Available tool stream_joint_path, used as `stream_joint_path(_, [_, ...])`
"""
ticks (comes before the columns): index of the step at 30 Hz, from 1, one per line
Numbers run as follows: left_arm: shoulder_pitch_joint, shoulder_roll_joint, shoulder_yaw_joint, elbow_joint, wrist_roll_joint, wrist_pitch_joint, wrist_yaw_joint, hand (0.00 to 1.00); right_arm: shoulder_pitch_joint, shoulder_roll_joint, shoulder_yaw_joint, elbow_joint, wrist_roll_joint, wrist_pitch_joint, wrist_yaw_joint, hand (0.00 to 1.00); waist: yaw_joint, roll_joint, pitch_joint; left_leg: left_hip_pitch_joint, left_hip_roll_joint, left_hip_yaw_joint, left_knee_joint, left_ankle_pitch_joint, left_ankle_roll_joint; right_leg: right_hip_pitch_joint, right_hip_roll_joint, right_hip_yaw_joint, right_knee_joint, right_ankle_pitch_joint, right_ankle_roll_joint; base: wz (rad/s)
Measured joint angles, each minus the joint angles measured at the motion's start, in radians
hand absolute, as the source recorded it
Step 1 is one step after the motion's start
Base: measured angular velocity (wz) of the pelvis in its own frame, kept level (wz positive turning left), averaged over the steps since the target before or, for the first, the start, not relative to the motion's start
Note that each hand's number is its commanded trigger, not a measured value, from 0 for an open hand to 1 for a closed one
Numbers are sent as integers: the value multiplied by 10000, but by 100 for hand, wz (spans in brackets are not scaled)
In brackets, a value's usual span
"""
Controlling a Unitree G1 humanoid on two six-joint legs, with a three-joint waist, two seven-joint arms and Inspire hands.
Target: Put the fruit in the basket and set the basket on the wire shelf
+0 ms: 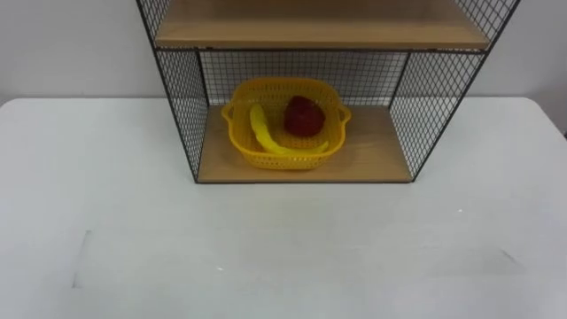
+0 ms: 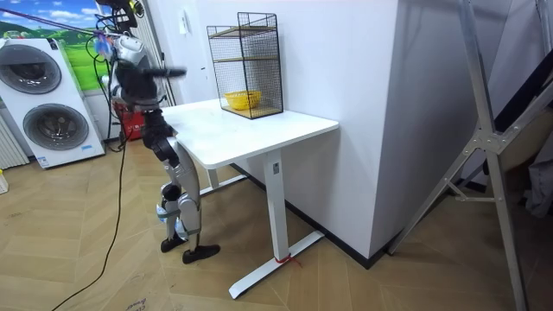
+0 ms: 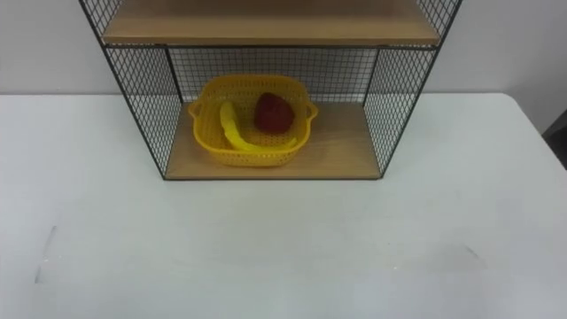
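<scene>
White tabletop [image 1: 106,230] fills my head feed, with a pale wall behind it. On the table stands the wire shelf [image 1: 425,106], its top cut off by the frame edge, so I see just 2 wooden boards and the mesh sides. The yellow basket [image 1: 275,159] sits on the lower board, left of centre, its long axis running left to right with a handle at each end. Both fruits are inside. The banana [image 1: 263,133] lies with its long axis from back left to front right, curving round the front of the red apple [image 1: 302,115], which sits toward the back right. The basket wall hides the fruits' undersides, so I cannot tell whether they touch. In the room view the robot stands at the table's front side, on that view's left, 1 arm stretched level toward the table. Its hand [image 2: 177,72] is a dark blur, so I cannot tell which hand it is, nor whether it is released or clenched.
</scene>
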Motion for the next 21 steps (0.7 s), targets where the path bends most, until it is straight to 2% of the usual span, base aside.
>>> stream_joint_path(2, [-14,-151,-449,2400,-2291,252,-703,0,70,225,193,2342,1181,182,393,0,-109,9,-32,-31,-6,-163,9,-3,0,65,-37,-124,-56,-18,7,22])
stream_joint_path(3, [-26,-248,-651,3050,-2680,295,-934,0,66,289,323,3140,1334,252,527,0,-141,-2,-32,-36,-6,-196,15,-2,1,90,-53,-172,-76,-19,9,17])
stream_joint_path(4, [-84,-576,-996,4207,-3232,420,-1448,0,35,467,649,4638,1584,381,878,0,-144,-29,-46,-19,-6,-179,13,-1,2,136,-54,-154,-135,-19,12,10])
stream_joint_path(5, [-220,-1051,-1147,5343,-3306,507,-1963,0,-35,722,982,6208,1557,497,1287,0,-138,-31,-44,61,-6,-182,12,-2,1,255,-44,-130,-198,-24,20,3])
stream_joint_path(6, [-271,-1306,-1152,5840,-3307,577,-2208,0,-120,847,1119,7005,1538,512,1492,0,-121,-36,-56,110,-7,-181,12,-4,-1,292,-41,-111,-186,-31,30,0])
stream_joint_path(8, [-423,-2251,-1194,7479,-2876,927,-2995,0,-465,1309,1943,9694,1329,801,2154,0,-122,-42,-73,271,-12,-175,43,-82,-80,462,-5,23,-176,-51,45,-5])
stream_joint_path(9, [-477,-2420,-1242,7865,-2559,1019,-3186,0,-569,1451,2152,10244,1086,841,2321,0,-140,-41,-73,296,-11,-176,68,-98,-86,500,-2,34,-179,-54,42,0])
stream_joint_path(10, [-594,-2635,-1309,8654,-1809,1258,-3672,0,-778,1644,2646,11398,480,995,2814,0,-125,-44,-69,398,-10,-155,83,-108,-94,587,16,98,-173,-54,39,-7])
stream_joint_path(11, [-630,-2786,-1474,9324,-842,1518,-4213,0,-1022,1740,3109,12302,-347,1331,3327,0,-129,-36,-64,527,-5,-127,82,-112,-102,697,24,119,-169,-56,31,-8])
stream_joint_path(12, [-649,-2841,-1530,9617,-247,1640,-4497,0,-1169,1759,3304,12678,-810,1526,3619,0,-139,-35,-64,587,-4,-111,81,-112,-103,747,28,123,-174,-51,24,-4])
stream_joint_path(14, [-878,-2827,-2588,10252,2531,2156,-5206,0,-1708,1751,4664,13611,-2790,2147,4557,0,-142,-77,-45,809,-4,-160,81,-99,-121,1017,36,136,-277,-44,29,8])
stream_joint_path(15, [-916,-2819,-2988,10262,3142,2276,-5397,0,-1847,1725,5048,13705,-3346,2253,4774,0,-149,-88,-45,864,-4,-189,80,-92,-128,1108,48,131,-355,-26,35,12])
stream_joint_path(17, [-1397,-2619,-4967,10246,5408,2845,-6051,0,-2518,1638,6605,13939,-5226,2648,5404,0,-142,-172,-26,1003,9,-252,78,-48,-128,1356,81,58,-549,80,11,9])
stream_joint_path(20, [-2365,-2403,-6380,10256,7196,3386,-6755,0,-3495,1567,7700,13823,-6642,3031,5924,0,-91,-335,23,1128,29,-177,48,-16,-120,1400,180,109,-619,135,-26,-5])
stream_joint_path(21, [-2541,-2395,-6557,10245,7378,3493,-6855,0,-3644,1525,7832,13813,-6763,3081,5986,0,-99,-342,24,1145,41,-177,45,-3,-97,1450,200,106,-696,164,-21,-4])
